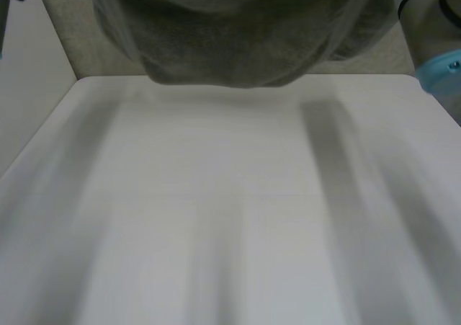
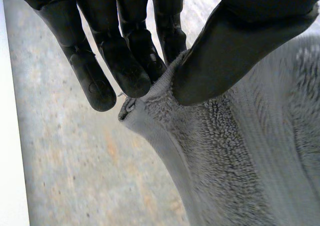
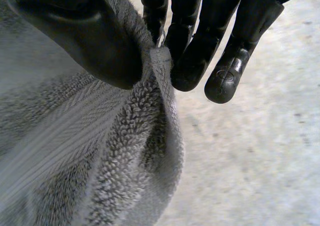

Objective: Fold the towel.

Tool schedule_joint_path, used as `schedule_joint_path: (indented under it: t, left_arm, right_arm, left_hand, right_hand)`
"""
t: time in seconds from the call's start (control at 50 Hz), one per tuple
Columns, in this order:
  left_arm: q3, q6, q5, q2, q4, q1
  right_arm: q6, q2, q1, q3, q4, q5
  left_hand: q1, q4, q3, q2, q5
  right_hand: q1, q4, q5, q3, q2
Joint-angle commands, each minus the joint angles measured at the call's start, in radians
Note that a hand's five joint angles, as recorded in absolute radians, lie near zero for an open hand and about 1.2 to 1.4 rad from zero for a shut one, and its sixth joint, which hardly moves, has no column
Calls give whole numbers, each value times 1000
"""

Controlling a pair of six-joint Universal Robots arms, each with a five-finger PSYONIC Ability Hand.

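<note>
Over on the left, the white table (image 1: 216,217) lies flat, smooth and bare, with nothing on it standing in the way. A grey floor lies beyond its far edge.

Left hand (image 2: 125,65) first: straight black fingers on one side, broad thumb (image 2: 225,50) on the other, and a hemmed corner of the towel (image 1: 230,37) pinched between them. The little stitched tip of that corner pokes out just below the fingertips. Under the hand there is a speckled grey floor (image 2: 75,161).

Now the towel itself: it is up in the air, off the table, hanging over the far edge as a grey, sagging bundle with a rounded lower edge. It is thick terry, looped pile crossed by a smoother woven band, soft and bunched into folds.

On to the right hand (image 3: 195,55): thumb (image 3: 85,35) pressing the towel's hem against the fingers, a pinch again, cloth gathered into a ridge beneath it. Far right, the right arm (image 1: 439,65) shows its light-blue cap beside the towel.
</note>
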Motion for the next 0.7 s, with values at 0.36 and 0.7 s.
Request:
schedule_joint_path:
  t: [0.36, 0.7]
  left_arm:
    - [-1011, 151, 161, 117, 345, 107]
    - [-1251, 65, 317, 545, 341, 273]
  right_arm:
    - [-30, -99, -80, 892, -128, -263]
    - [-21, -519, -183, 1092, 93, -269]
  left_hand:
    - [122, 36, 56, 52, 98]
    - [122, 36, 56, 52, 98]
  right_hand:
    - [76, 63, 79, 69, 98]
    - [76, 63, 79, 69, 98]
